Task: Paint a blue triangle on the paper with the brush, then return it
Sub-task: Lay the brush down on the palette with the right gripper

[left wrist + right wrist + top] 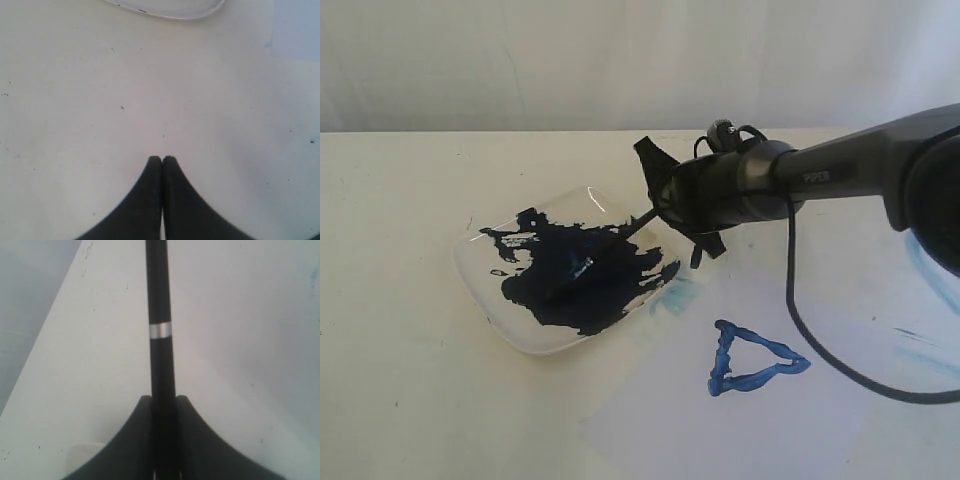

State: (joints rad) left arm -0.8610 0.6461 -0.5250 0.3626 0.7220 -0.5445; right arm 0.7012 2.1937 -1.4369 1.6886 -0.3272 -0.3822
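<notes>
At the near edge of the tabletop (400, 380) lies the thin pale lavender-white square paper (770, 430). On it sits the blue triangle (722, 360), a thick glossy outline that looks closed, so painting reads as done.

Just past the paper's corner is a clear square plastic dish (480, 272) with a dark navy paint puddle (570, 285). The long black-handled brush (620, 238) slants into it, tip in the paint. The right gripper (665, 205) is clamped on the handle's upper end.

Step in hand: the return. Next move probably calls for lowering the handle onto the dish rim, then parting the jaws and backing off without dragging the brush.

Only the right wrist view shows the handle pinched between the jaws, with a pale ring (160, 331) beyond them. Only the left wrist view shows the left gripper (162, 161), tips together and empty over bare tabletop near the dish. Only the exterior view shows the triangle.
</notes>
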